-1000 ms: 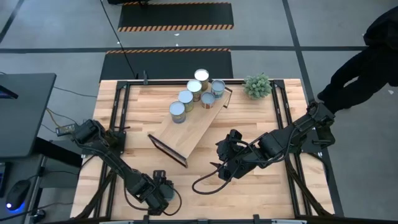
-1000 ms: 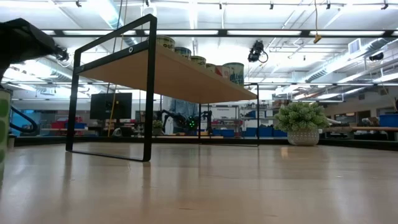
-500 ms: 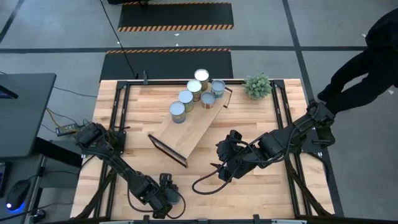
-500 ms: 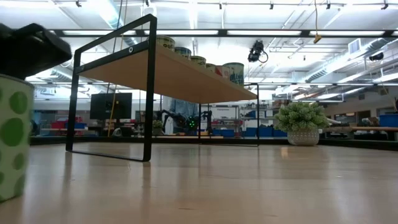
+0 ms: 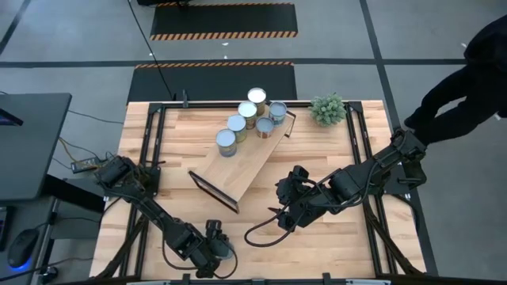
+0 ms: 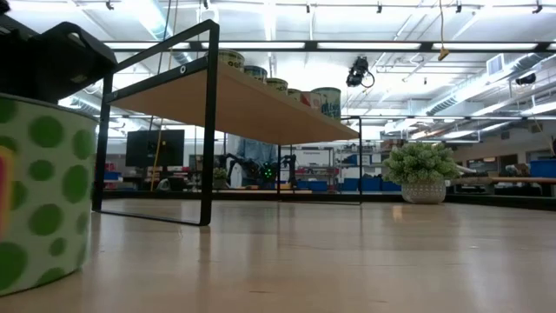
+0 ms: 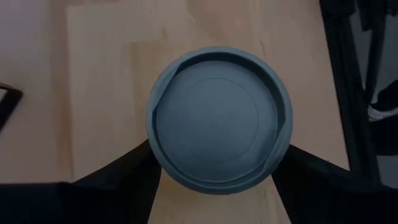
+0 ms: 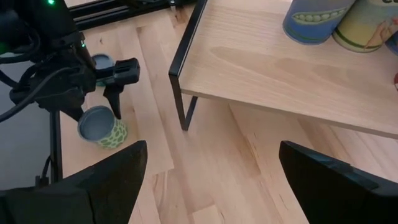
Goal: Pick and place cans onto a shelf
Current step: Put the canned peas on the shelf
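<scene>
Near the worktop's (image 5: 333, 237) front edge, the left gripper (image 5: 214, 252) held a green-dotted can (image 6: 39, 204), fingers closed on either side. Mid-worktop stood the shelf (image 5: 245, 162), six cans (image 5: 226, 141) at its far end. Right of it, the right gripper (image 5: 282, 215) hovered open, empty.

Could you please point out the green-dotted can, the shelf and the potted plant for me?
green-dotted can (image 8: 102, 129): right wrist view, on its side wall.
shelf (image 5: 245, 165): high view, on the bare board.
potted plant (image 6: 423, 165): low view, on its foliage.
</scene>
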{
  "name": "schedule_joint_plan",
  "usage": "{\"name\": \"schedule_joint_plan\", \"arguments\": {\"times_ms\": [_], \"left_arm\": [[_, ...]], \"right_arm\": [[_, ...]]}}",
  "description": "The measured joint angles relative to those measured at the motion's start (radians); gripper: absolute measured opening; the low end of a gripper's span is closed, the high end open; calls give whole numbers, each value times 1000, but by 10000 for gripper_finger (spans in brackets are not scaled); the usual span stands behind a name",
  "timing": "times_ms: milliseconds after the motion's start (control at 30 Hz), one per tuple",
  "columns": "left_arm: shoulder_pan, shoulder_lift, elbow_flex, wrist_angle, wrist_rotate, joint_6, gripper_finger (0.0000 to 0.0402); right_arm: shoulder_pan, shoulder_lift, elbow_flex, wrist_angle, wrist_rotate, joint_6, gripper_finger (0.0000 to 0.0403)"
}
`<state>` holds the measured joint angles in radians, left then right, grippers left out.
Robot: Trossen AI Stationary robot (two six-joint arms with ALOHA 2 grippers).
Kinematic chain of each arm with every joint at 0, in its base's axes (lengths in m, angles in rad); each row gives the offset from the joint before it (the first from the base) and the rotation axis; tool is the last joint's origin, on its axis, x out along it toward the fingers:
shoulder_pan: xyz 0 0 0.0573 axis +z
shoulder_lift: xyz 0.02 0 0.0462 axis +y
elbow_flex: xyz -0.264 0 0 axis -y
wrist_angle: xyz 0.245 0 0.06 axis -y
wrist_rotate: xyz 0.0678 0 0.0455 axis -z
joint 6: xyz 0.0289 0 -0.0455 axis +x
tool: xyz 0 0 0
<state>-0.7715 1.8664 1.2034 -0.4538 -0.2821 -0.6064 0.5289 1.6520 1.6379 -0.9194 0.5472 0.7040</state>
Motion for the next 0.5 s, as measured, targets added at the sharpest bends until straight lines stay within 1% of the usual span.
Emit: {"name": "schedule_joint_plan", "arguments": {"times_ms": [233,367,500], "left_arm": [[65,0,0,13,-7,-10,277],[100,0,0,66,-13,-9,276],[125,0,0,135,-31,-8,274]], "right_arm": [[0,-1,0,-45,-1,1,372],[0,-1,0,-72,-18,20,372],[0,-17,0,-158,-53,90,372]]}}
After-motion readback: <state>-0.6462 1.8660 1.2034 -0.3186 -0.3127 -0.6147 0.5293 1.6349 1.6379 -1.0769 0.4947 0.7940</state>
